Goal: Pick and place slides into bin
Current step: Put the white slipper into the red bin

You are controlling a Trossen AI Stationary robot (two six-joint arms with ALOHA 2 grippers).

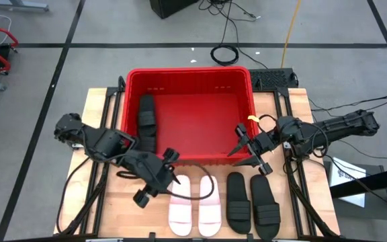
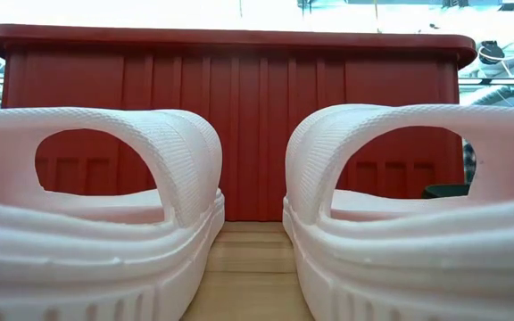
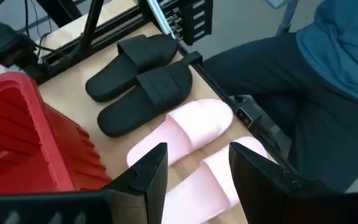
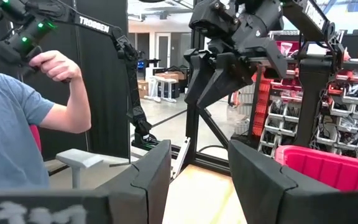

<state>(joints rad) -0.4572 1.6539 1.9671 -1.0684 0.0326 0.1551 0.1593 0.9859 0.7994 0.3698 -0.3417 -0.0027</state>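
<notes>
Both pincers released: left pincer (image 1: 168, 173) above the pink slides (image 1: 195, 205), right pincer (image 1: 247, 149) by the bin (image 1: 188, 76).

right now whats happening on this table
Two robot arms are clearing slides into a red bin. One black slide already lies in the bin, by its left wall. On the table in front of the bin sit a pale pink pair and a black pair. The left gripper hangs open high above the pink pair, holding nothing. The right gripper is open and empty too, at the bin's front right corner.
</notes>
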